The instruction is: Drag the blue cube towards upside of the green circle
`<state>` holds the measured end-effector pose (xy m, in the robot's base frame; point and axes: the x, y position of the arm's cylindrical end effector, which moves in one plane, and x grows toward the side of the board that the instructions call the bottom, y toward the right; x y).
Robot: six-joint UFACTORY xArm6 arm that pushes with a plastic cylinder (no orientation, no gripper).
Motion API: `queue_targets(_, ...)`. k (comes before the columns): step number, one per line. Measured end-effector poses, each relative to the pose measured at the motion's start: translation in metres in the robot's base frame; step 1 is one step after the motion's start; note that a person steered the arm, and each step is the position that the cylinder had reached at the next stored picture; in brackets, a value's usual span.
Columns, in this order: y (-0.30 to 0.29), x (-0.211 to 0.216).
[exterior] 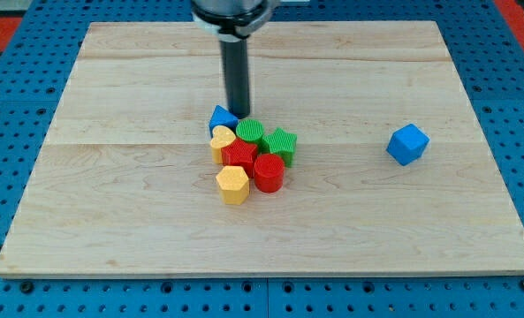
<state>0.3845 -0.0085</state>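
— Where does my tip stand right now?

— At the view's top edge of the cluster in the middle of the bench, just behind a small blue block and the green circle. It looks to be touching or nearly touching them; I cannot tell which. There is no gripper on this arm, so nothing opens or closes — only the rod pushes.

— And the blue cube?

— The blue cube sits alone, well apart on the view's right, touching nothing. The small blue block in the pile is a different piece, its shape hard to make out.

— What else is packed in there?

— A green star beside the circle, a red star, a red cylinder, a yellow heart and a yellow hexagon, all crowded together.

— So which step is this?

— By my judgement the approach — the cube looks untouched. The tip needs to travel to the cube's far right side, then push it leftward and slightly toward the view's top, aiming for the bare spot above the green circle.

— Any risk?

— Leaving the cluster carelessly could nudge the circle and shift the target.
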Motion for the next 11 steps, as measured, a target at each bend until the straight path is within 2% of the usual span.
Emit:
queue_targets(2, 0.227, -0.015)
queue_targets(3, 0.268, 0.036)
queue_targets(4, 0.238, 0.080)
queue_targets(5, 0.191, 0.061)
queue_targets(6, 0.137, 0.015)
queue_targets(7, 0.125, 0.006)
queue_targets(8, 0.182, 0.040)
queue_targets(9, 0.121, 0.053)
queue_targets(11, 0.039, -0.030)
